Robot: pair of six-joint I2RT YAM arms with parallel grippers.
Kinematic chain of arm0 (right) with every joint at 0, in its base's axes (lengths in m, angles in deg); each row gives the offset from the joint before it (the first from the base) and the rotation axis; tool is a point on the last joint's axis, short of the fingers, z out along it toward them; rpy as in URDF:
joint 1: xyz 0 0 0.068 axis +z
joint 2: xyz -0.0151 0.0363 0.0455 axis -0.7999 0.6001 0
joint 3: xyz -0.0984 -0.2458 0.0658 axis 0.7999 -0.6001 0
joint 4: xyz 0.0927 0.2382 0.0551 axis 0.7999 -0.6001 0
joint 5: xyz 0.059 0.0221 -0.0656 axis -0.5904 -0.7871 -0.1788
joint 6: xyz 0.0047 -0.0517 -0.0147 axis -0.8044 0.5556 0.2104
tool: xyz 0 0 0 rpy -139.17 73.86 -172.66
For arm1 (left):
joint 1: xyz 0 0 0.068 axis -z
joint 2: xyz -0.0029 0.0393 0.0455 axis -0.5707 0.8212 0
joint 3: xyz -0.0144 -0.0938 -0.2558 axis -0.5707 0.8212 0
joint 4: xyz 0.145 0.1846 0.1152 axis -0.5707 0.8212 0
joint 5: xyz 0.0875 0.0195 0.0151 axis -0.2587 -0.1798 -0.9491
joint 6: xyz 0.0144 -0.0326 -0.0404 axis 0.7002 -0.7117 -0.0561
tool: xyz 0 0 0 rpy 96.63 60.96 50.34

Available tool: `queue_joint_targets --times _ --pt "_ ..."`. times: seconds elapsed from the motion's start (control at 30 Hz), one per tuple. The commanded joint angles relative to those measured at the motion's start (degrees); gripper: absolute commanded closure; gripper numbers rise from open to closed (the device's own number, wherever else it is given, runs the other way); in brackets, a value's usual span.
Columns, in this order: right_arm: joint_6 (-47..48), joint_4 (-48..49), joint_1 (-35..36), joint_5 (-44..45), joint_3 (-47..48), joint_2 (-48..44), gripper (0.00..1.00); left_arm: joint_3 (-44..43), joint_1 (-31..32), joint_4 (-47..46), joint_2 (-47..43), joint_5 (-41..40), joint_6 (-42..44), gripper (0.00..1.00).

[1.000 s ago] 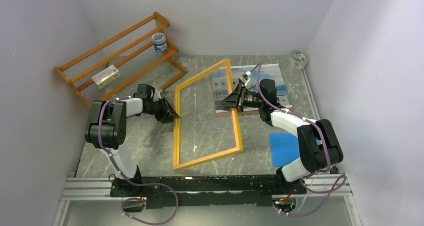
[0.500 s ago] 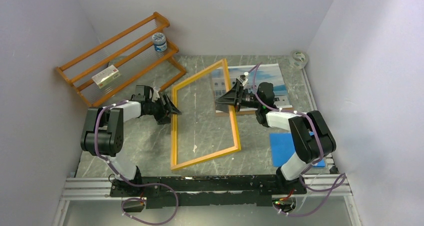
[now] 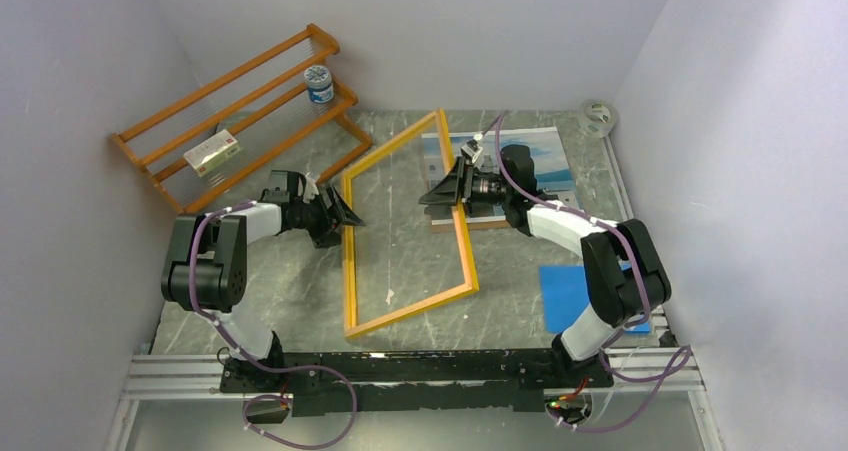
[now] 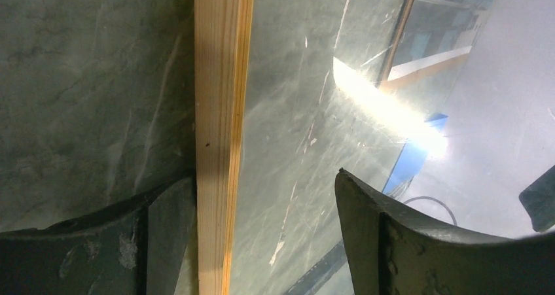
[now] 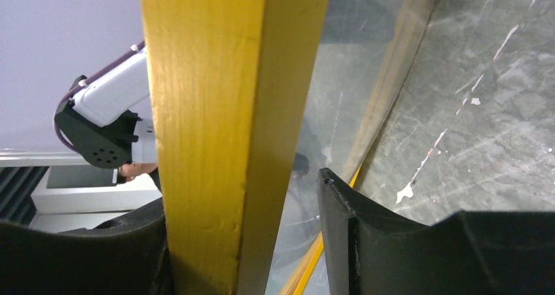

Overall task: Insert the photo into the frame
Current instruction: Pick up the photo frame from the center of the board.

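Yellow on the face turned to the right arm and bare wood on the side turned to the left, the frame (image 3: 410,311) stands tilted mid-table, its left rail low over the table and its right rail raised. The photo (image 3: 545,156) lies flat, print up, toward the far right corner, partly under the right forearm, so nothing is loaded yet. We judge the step in hand to be turning the frame over so its back faces up. The left gripper (image 3: 343,218) straddles the left rail with jaws wide, one finger (image 4: 163,242) against the wood and the other well apart. The right gripper (image 3: 432,195) straddles the right rail likewise, with a clear gap at one finger (image 5: 366,242); neither clamps. Both arms are folded with elbows high near the side edges, forearms about level and pointing inward at each other. The next move, we think, calls for a firm regrip or a controlled lowering, since the frame seems only propped.
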Motion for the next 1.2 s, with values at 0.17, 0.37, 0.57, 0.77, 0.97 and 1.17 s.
queue_joint_targets --times 0.17,0.37,0.57,0.77,0.97,1.17 --pt "-9.36 19.36 1.9 -1.14 -3.92 1.82 0.68 1.12 1.26 -1.42 -0.54 2.64 -1.16 0.16" --pt "-22.42 38.11 1.86 -2.59 -5.6 4.75 0.77 1.92 1.18 -2.71 -1.96 2.68 -1.59 0.07" --pt "-23.06 38.6 1.85 -2.28 -5.7 5.49 0.57 3.14 1.01 -3.38 -5.28 0.61 -1.86 0.06" --pt "-11.31 20.87 1.85 -0.17 -3.58 2.2 0.29 3.84 0.56 -5.29 -6.5 1.02 -3.0 0.06" --pt "0.09 4.07 1.8 4.25 0.3 -1.6 0.18 3.52 0.25 -5.12 -6.66 1.09 -3.35 0.06" --pt "-6.13 12.63 1.86 2.85 -0.53 -2.23 0.19 2.64 0.04 -4.18 -7.8 1.18 -3.4 0.06"
